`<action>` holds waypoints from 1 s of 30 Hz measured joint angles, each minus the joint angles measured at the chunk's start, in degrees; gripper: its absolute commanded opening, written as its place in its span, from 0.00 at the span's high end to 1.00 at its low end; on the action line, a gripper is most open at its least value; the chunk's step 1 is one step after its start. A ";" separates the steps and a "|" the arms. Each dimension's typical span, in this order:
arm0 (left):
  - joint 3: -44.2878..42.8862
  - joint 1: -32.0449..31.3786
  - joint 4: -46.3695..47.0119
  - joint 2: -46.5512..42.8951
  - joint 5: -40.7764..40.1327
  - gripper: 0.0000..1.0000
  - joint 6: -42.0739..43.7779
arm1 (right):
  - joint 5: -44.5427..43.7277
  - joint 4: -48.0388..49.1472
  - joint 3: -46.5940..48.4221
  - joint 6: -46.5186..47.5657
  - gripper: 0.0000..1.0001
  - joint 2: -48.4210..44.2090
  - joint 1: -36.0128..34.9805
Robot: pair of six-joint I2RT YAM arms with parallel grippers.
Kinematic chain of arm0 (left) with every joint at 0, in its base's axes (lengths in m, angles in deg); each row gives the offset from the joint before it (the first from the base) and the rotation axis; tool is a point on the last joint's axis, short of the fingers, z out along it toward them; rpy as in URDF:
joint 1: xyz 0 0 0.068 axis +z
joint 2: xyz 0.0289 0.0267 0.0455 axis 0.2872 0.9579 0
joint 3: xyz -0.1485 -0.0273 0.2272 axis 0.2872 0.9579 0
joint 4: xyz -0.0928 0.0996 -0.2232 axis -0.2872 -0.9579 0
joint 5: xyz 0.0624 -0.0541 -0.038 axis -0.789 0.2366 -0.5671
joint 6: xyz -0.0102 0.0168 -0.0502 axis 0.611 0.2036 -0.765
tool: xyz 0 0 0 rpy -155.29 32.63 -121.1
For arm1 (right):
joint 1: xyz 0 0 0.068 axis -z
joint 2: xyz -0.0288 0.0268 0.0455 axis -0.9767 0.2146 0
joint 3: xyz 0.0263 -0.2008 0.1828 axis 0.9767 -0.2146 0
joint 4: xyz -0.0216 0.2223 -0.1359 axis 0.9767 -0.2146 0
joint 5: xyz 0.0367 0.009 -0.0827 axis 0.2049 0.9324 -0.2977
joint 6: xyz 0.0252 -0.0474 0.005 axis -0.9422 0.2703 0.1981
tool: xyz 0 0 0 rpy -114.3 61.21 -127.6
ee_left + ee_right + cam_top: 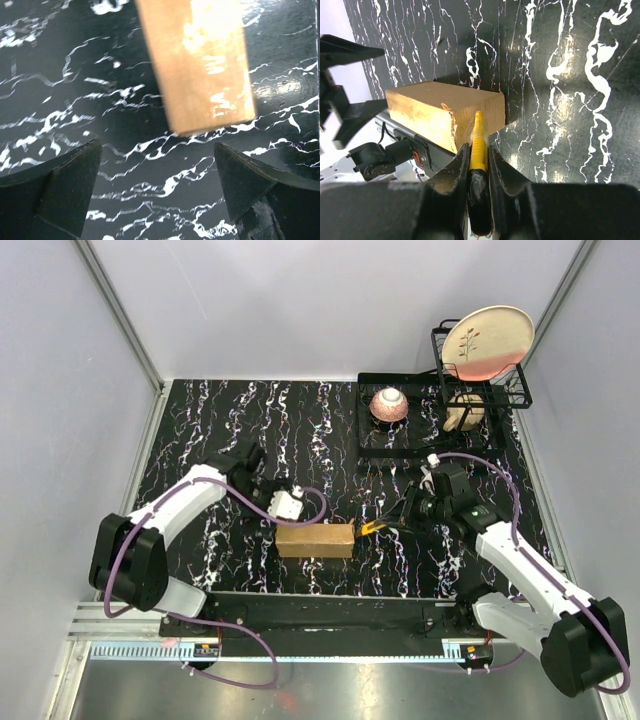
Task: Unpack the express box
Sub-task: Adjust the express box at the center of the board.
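Though blurred, plain brown express box (pixel 200 65)

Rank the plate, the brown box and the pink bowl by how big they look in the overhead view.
Largest to smallest:
1. plate, leaning at the back
2. brown box
3. pink bowl
The plate sits farther from the camera than the box, so its lead is probably real.

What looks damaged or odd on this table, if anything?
The cardboard box has a ragged tear at the edge of its end face, right where the yellow knife pinched in the right gripper meets it. Nothing else looks spilled or askew.
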 measured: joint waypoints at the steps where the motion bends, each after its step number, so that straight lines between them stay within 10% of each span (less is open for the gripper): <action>1: -1.40 1.09 -0.94 0.00 0.00 0.01 -0.74 | -0.52 -0.79 0.46 0.31 1.00 -0.42 0.00; 30: 6.64 10.78 -1.95 -5.33 25.73 0.01 -8.70 | -11.15 -8.87 13.25 10.16 1.00 -4.74 0.17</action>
